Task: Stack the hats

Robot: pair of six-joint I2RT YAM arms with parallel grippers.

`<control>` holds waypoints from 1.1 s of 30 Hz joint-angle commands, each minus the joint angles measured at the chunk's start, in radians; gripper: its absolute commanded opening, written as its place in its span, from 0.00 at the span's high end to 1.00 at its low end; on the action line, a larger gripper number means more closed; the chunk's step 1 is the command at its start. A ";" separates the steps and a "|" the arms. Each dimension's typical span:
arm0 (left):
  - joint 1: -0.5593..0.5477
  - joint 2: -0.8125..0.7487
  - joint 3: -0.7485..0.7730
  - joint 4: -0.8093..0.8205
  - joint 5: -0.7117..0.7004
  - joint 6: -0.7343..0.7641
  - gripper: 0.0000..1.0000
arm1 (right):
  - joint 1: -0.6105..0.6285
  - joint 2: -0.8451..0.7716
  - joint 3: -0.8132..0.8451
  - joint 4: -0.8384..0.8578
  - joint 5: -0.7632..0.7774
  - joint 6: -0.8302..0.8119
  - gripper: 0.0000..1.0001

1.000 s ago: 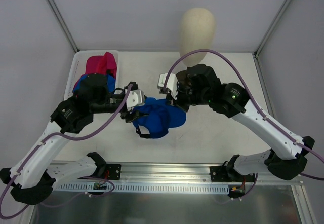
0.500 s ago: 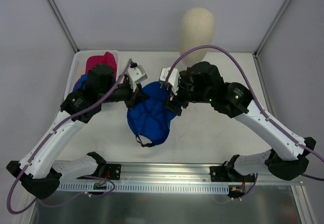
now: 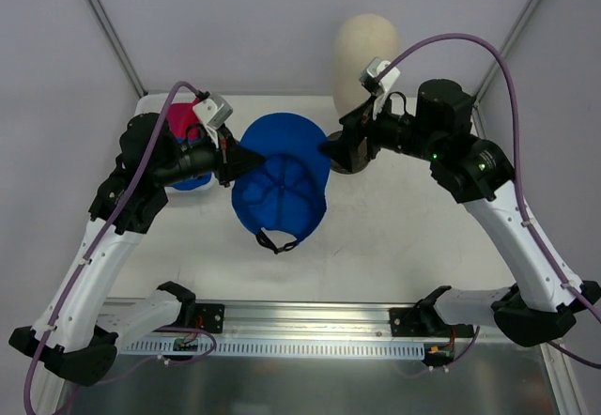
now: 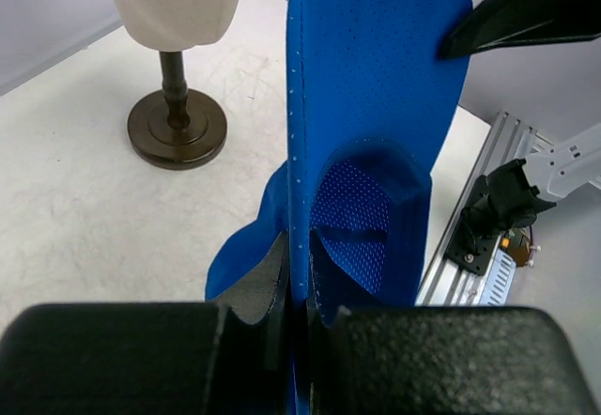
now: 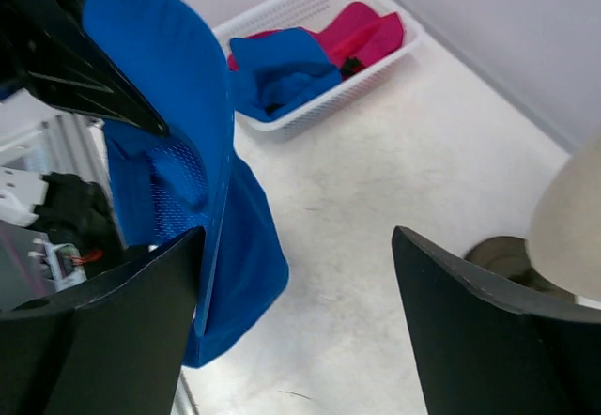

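Left hand (image 4: 299, 288) is pinching the blue cap (image 3: 282, 185) by its edge, holding it up over the worktop (image 3: 394, 237) middle — right hand (image 3: 331, 145) is hanging spread wide just right of it. Pink cap (image 5: 362, 35) is sitting in the far-left basket (image 5: 310, 115).

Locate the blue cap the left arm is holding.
Top view: blue cap hangs mid-table between both arms, edge pinched by the left arm's fingers, basket to its left, mannequin head behind-right.

- Robotics lab cell: plain grey panel walls (image 3: 235, 30) are enclosing a white speckled tabletop (image 3: 404, 246).
- A silver aluminium rail (image 3: 310, 319) is running along its near edge.
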 commanded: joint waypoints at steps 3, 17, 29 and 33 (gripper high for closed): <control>0.001 0.000 0.000 0.038 0.081 0.021 1.00 | -0.008 0.064 0.069 0.055 -0.174 0.184 0.15; -0.007 0.040 0.006 0.034 0.091 0.064 1.00 | 0.017 0.136 0.082 0.028 -0.141 0.124 1.00; 0.232 0.115 0.163 0.031 0.144 -0.142 0.01 | -0.201 0.368 0.650 0.243 -0.052 -0.027 1.00; 0.300 0.123 0.198 0.029 0.185 -0.171 0.01 | -0.271 0.417 0.620 0.570 -0.040 -0.048 1.00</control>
